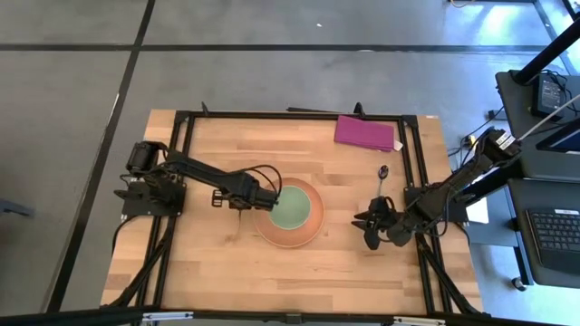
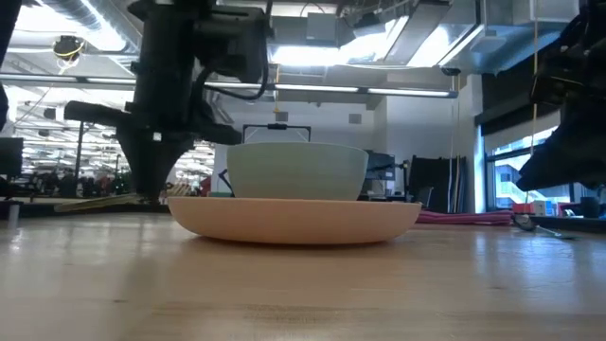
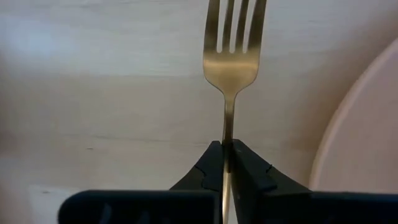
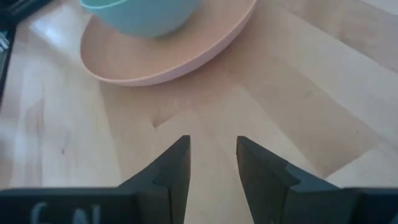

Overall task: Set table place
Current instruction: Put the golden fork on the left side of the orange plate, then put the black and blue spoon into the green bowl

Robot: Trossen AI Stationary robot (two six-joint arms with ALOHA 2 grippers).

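The orange plate [image 1: 313, 231] lies on the table [image 1: 208, 272] with the pale green bowl [image 1: 292, 210] in it; both show in the low view, plate [image 2: 294, 218] and bowl [image 2: 298, 170]. My left gripper [image 3: 227, 146] is low beside the plate's left rim [image 1: 237, 208] and shut on the gold fork [image 3: 233, 62]. The spoon [image 1: 382, 177] lies flat on the wood right of the plate. My right gripper [image 1: 367, 226] is open and empty near the spoon, its fingers [image 4: 212, 143] facing the plate [image 4: 161, 59]. My left gripper pinches the fork's slim handle [image 3: 229, 134] just below the neck, between its two fingertips. The fork runs on ahead of the fingers, tines away from them, over bare wood beside the plate's rim [image 3: 348, 124]. Whether the fork rests on the table I cannot tell.
A flat magenta rectangle [image 1: 367, 132] lies at the table's far right, also seen in the low view [image 2: 464, 217]. The black rail frame [image 1: 290, 115] runs round the tabletop. Bare wood lies near the front edge [image 1: 299, 272].
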